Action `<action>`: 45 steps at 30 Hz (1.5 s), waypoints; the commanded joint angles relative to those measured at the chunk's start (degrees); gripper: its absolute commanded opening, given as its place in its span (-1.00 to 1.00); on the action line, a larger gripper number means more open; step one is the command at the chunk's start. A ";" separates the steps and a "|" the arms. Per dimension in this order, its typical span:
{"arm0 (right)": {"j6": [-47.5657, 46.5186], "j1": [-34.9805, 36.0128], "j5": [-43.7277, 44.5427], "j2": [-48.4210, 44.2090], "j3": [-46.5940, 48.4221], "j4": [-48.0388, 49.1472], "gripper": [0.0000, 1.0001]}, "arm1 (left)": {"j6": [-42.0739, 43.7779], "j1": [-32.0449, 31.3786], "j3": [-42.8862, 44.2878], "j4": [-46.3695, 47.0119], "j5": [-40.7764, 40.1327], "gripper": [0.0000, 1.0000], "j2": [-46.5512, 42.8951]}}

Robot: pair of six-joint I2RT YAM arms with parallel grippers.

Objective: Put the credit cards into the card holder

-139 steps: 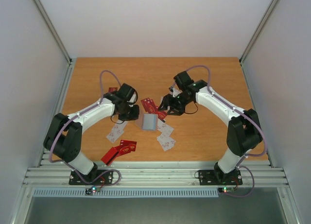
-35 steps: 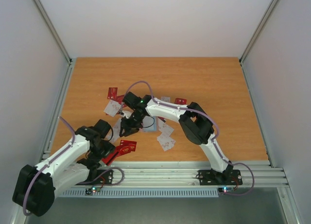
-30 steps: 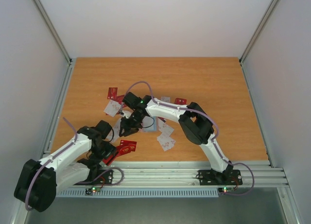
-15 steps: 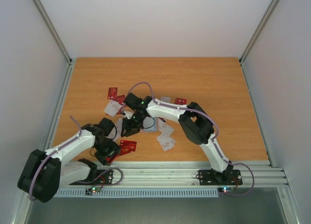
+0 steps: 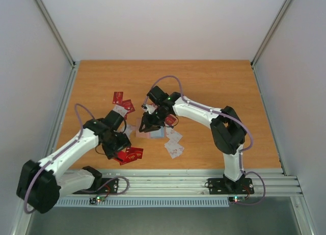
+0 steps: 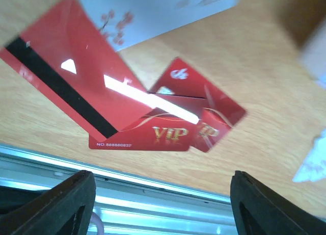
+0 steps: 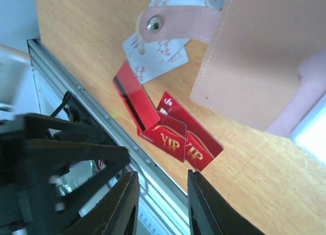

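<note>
low by the front rail (image 6: 153,191), the left pincer (image 6: 160,176) hangs with its fingers spread wide and nothing between them, above a small heap of red credit cards (image 6: 153,135); one with a black stripe is tilted across two gold-lettered ones. the right pincer (image 7: 162,174) is narrowly parted and also empty, just beside the tan card holder (image 7: 265,56), which lies on the table (image 5: 214,87) with its snap strap (image 7: 153,24) reaching over white cards (image 7: 160,59). from above, the right arm's wrist covers much of the card holder (image 5: 157,134), so only parts of its tan and pale blue sides show, and more cards lie scattered around both arms. the right wrist view clearly shows the strap and the tan outside.
</note>
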 commanded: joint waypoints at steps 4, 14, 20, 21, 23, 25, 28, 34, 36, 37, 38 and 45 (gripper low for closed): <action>-2.14 0.30 1.56 -5.46 -3.55 -2.46 -0.44 | 11.72 2.54 7.46 -13.77 -14.02 0.50 -4.92; -2.74 -2.27 7.44 -12.88 -11.68 -5.79 -0.44 | 4.92 6.84 1.67 -1.77 -13.34 0.52 6.35; -3.43 -4.23 8.69 -18.60 -17.56 -6.72 -0.44 | 0.86 6.72 2.97 2.48 -10.87 0.58 14.17; -3.42 -4.37 9.09 -19.33 -18.24 -6.81 -0.44 | -0.25 6.53 2.95 2.48 -10.53 0.59 15.09; -3.25 -4.67 9.60 -20.58 -19.43 -6.80 -0.44 | -2.39 5.89 2.96 2.13 -10.42 0.63 16.94; -2.93 -4.88 9.84 -21.59 -20.53 -6.50 -0.44 | -3.95 4.75 2.38 2.43 -10.56 0.64 18.12; -2.53 -5.18 10.10 -22.63 -21.60 -6.34 -0.44 | -7.25 3.16 -0.49 5.50 -8.82 0.57 18.47; -1.90 -5.77 10.95 -24.06 -23.56 -6.03 -0.44 | -13.64 -1.17 -6.50 9.76 -6.39 0.36 17.73; -1.46 -5.79 11.07 -24.40 -24.32 -5.88 -0.44 | -15.47 -2.85 -8.07 10.74 -5.70 0.29 17.20; -1.18 -5.83 11.07 -24.66 -24.77 -5.63 -0.44 | -16.56 -3.73 -8.60 10.94 -5.59 0.24 16.88; -0.79 -5.77 11.08 -24.92 -25.29 -5.24 -0.44 | -17.36 -4.51 -9.18 11.00 -5.50 0.20 16.48; -0.03 -5.83 11.07 -24.20 -26.41 -3.99 -0.44 | -20.75 -9.00 -11.18 15.11 -2.55 -0.09 15.88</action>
